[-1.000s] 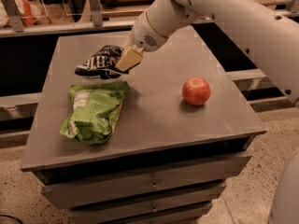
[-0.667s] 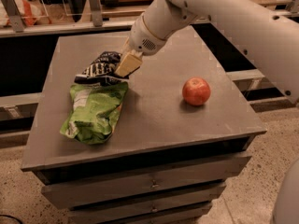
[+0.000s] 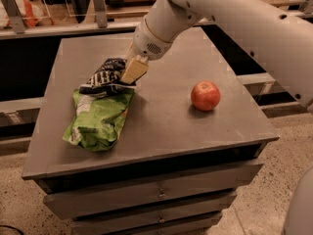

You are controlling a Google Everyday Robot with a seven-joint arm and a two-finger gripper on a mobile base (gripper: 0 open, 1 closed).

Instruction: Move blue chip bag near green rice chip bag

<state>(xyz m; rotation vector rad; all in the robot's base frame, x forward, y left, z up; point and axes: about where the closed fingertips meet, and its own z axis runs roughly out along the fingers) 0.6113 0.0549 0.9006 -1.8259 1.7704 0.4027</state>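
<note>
Since a second ago the blue chip bag point(image 3: 105, 76) has come down and slid a little toward 6 o'clock. It now sits on the desk point(image 3: 171, 131) with its lower edge touching, perhaps slightly overlapping, the top end of the green rice chip bag point(image 3: 98, 120). The gripper point(image 3: 134, 70) has sunk with it and hangs over the desk's middle-left, at the end of the arm reaching in from 1 o'clock.

Its jaws are opening at the blue bag's right-hand end; one pale pad shows against the foil.

From the jaws the blue bag stretches away toward 8 o'clock, its long axis running roughly 8 to 2. The green bag lies directly below it at 6 to 7 o'clock, its own length running about 1 to 7. An apple point(image 3: 205, 95) rests well apart at 3 to 4 o'clock from the jaws.

The bags already meet, so I judge that the placement is nearly done. What remains is probably opening fully and lifting back toward 1 o'clock without dragging the blue bag along.
</note>
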